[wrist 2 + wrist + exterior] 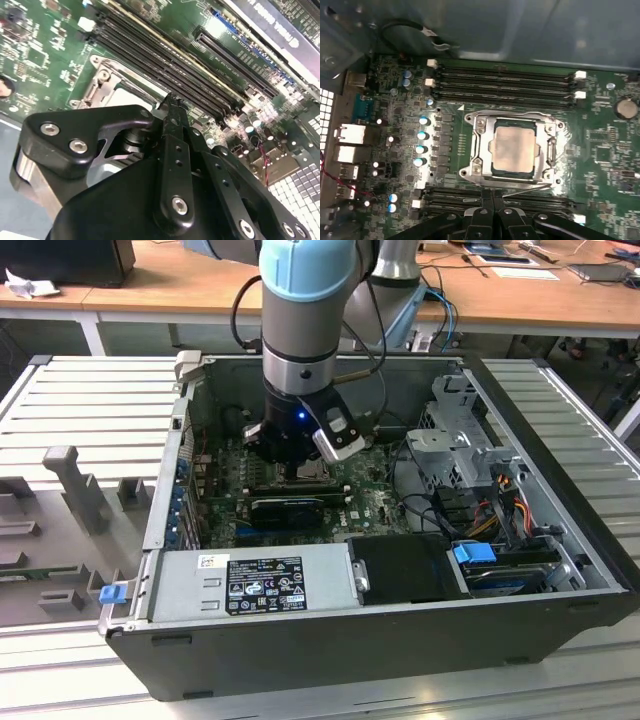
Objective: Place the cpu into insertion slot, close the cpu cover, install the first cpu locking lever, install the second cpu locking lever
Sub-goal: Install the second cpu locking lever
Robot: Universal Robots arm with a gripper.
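The cpu (514,148) is already seated in the insertion slot (512,177), pale metal top showing through the cut-out. The cpu cover (479,145) lies flat around it, so steps 1 and 2 read as done.

The gripper (492,196) sits low over the green motherboard (605,145), fingertips pressed together with no gap between them, just beside the socket edge nearest the tool. A thin silver wire lever (527,188) runs along that same edge, right at the fingertips; contact looks likely, but whether it is pinched or just pushed I cannot tell. A second lever (551,151) looks laid along the side of the frame. Whether either is hooked under its catch is too fine to confirm, so 1 or both lever steps may remain.

In the exterior view the gripper (297,462) is down inside the open computer case (330,640). Rows of long black memory slots (505,84) lie beyond the socket from the fingers.
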